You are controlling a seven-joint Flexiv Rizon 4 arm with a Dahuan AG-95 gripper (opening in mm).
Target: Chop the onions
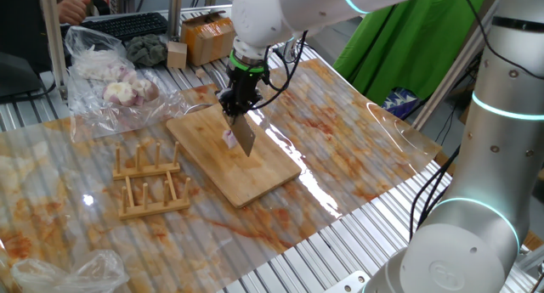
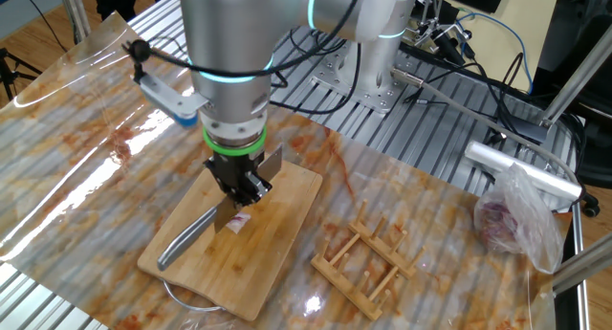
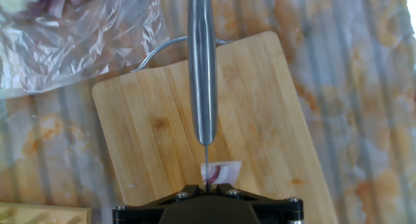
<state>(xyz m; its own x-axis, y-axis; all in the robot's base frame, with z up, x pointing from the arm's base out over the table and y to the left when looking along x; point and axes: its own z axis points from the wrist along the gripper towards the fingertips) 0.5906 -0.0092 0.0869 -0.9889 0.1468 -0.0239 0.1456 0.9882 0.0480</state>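
Note:
A small pinkish-white onion chunk (image 1: 229,138) lies on the wooden cutting board (image 1: 212,161). It also shows in the other fixed view (image 2: 238,219) and in the hand view (image 3: 221,171). My gripper (image 1: 235,104) is shut on a steel knife (image 1: 244,135). The blade points down onto the onion chunk. In the hand view the knife (image 3: 203,68) runs straight ahead from the shut jaws, its edge over the chunk. In the other fixed view the gripper (image 2: 241,188) holds the knife (image 2: 191,236) low over the board (image 2: 277,244).
A wooden rack (image 1: 151,184) stands left of the board. A clear plastic bag with cut onion pieces lies at the back left. A cardboard box (image 1: 206,36) sits behind. A plastic sheet (image 1: 357,149) covers the table. The rack also shows in the other fixed view (image 2: 368,263).

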